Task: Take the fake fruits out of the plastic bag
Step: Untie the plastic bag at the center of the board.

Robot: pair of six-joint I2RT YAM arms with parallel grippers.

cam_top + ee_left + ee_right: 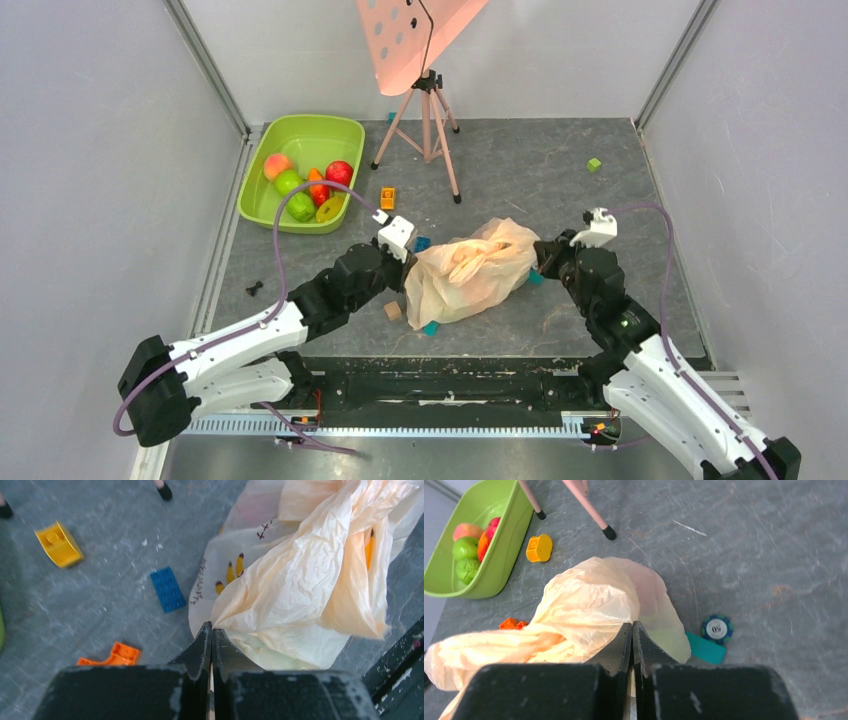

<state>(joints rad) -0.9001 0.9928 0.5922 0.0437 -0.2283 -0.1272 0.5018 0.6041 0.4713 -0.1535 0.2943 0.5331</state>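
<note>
Centrally over the grey table (560, 190) hangs the plastic bag (470, 275), a crumpled pale peach bundle, stretched between the two arms. The left gripper (211, 630) is at the bag's left end with its jaws pressed together and a fold of the film running into the tips. The right gripper (632, 629) is at the bag's right end, its jaws likewise closed, with the film bunched on both sides of them. Whether any fruit lies inside the bag cannot be told.

The fake fruits (300, 185) that show sit in the lime-green tub (330, 130) at the far left, well apart from the bag: a peach (277, 164), a red apple (340, 172) and two green ones among them.

Left of the bag lie a blue block (168, 589), a yellow block (59, 544) farther off, and an orange arc piece (117, 655) nearer. Just right of the bag is a teal block (706, 649), with a blue-green chip (717, 628) touching it. A pink tripod (430, 120) stands at the far side.
</note>
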